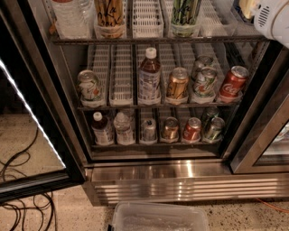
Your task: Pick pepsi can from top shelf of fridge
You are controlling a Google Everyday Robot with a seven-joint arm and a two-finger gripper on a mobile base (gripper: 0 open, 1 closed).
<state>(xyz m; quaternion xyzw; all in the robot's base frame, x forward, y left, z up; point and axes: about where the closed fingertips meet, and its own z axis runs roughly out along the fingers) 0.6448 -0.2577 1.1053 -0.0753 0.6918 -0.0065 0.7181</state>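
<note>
Fridge (pixel 180 178): stainless steel with a ribbed base.
Top shelf (pixel 149 39): dark wire rack carrying white slotted plastic lane trays.
Gripper (pixel 272 16): a white moulded housing with vent holes, at the right end of the top shelf. Whether it is open or closed cannot be told.
Pepsi can (pixel 240 10): only a blue sliver just left of the housing, so identity is uncertain.
Middle rack, right: red can (pixel 232 83) with white Coca-Cola script.

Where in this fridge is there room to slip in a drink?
Top shelf: the empty white tray between the tan can and the tall green can. Middle shelf: bare lanes between the leftmost can and the bottle. Its right half and the bottom shelf are packed; the tool crowds the top right corner.
</note>
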